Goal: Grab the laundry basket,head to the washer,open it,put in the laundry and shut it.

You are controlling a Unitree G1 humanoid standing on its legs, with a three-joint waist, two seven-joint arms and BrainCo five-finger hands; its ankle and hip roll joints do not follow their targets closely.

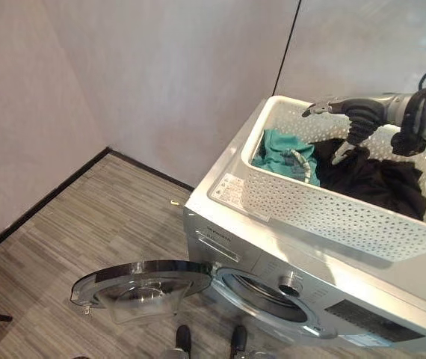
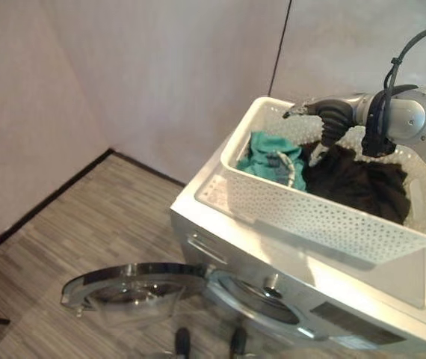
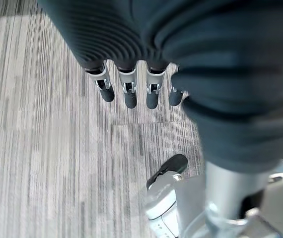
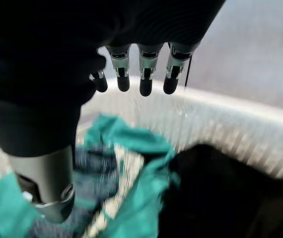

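Basket (image 1: 325,209): on top of the washer (image 1: 220,224), holding teal cloth (image 1: 280,158) and black cloth (image 1: 377,183).
Door (image 1: 142,288): swung open.
Right hand (image 1: 359,116): above the laundry, fingers relaxed, grasping nothing.
Left hand (image 3: 129,87): over the floor (image 3: 42,148), fingers straight.

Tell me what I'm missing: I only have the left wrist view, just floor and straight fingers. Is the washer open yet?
Observer: Yes. The washer door is swung wide open, low over the floor.
Operator: And the basket?
Observer: The white laundry basket sits on top of the washer, with a teal garment and a black garment inside.
Operator: Right hand?
Observer: The right hand hovers above the clothes in the basket, fingers straight, holding nothing.
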